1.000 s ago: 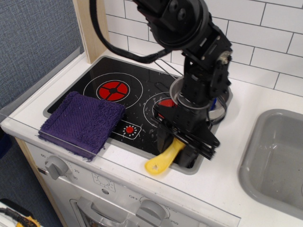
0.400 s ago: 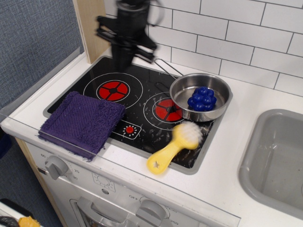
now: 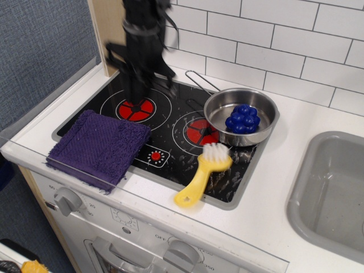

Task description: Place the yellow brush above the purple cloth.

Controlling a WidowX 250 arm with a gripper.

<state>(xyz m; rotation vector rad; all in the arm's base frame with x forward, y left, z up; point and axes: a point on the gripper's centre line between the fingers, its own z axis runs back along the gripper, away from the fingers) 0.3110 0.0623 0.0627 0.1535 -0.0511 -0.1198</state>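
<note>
**Brush waits at the stove's front edge**

The one brush [image 3: 205, 170] lies at the front right of the stove [image 3: 170, 122], bristles up, handle overhanging the counter, well apart from the single cloth [image 3: 98, 147]. It looks light, stiff, slick plastic; the flat handle is probably the best hold. The gripper [image 3: 136, 85] hangs over the left burner; whether its jaws are parted cannot be told. One pan [image 3: 242, 116] holds one blue berry cluster [image 3: 243, 118].

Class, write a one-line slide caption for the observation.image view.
Gripper hovers over the left burner; yellow brush lies on the stove's front edge, right of the purple cloth.
</note>
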